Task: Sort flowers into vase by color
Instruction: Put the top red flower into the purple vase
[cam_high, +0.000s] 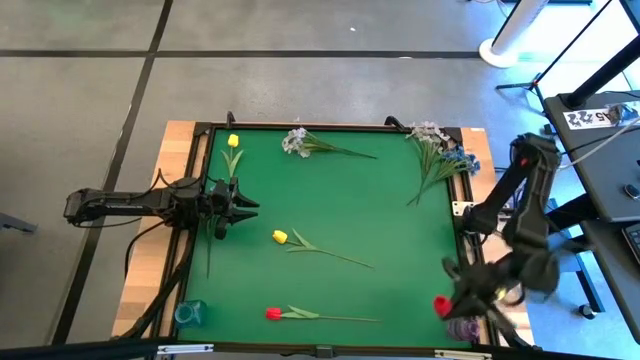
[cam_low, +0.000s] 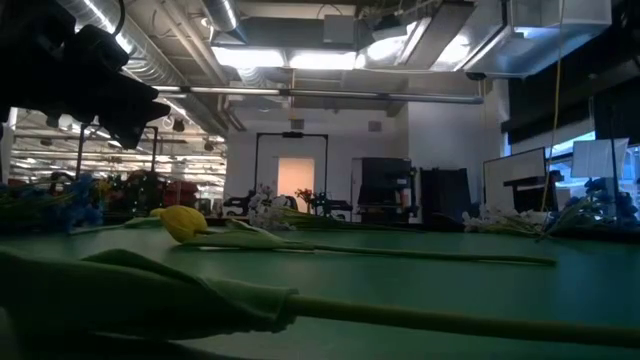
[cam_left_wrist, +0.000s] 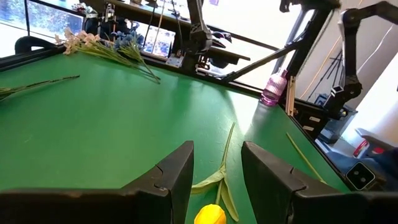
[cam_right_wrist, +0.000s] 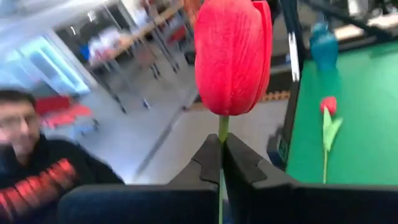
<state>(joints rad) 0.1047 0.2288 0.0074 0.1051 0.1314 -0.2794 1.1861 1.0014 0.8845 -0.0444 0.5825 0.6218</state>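
The right gripper (cam_right_wrist: 221, 163) is clamped on the thin green stem of a red tulip (cam_right_wrist: 233, 56), its bloom standing upright just above the pinched fingers; in the high view this gripper (cam_high: 452, 297) hangs over the table's near right corner, directly above a pink vase (cam_high: 461, 327) that stands on the green mat (cam_high: 380, 210). Whether the stem reaches into the vase cannot be told. At the near left corner stands a pale blue vase (cam_high: 189, 313); its contents cannot be made out.

The left gripper (cam_high: 243, 204) hovers at the mat's left edge, fingers parted and holding nothing, with a yellow tulip (cam_left_wrist: 209, 214) lying just below them in the left wrist view.

Loose on the mat: a second red tulip (cam_high: 273, 313) near the front edge, a yellow tulip (cam_high: 280, 237) at centre, another yellow tulip (cam_high: 233, 141) at the far left, a spray of white blossoms (cam_high: 295, 141) at the far edge, and a bundle of white and blue sprays (cam_high: 440, 155) at the far right.

A person (cam_right_wrist: 37, 162) in a dark top shows beyond the table in the right wrist view.
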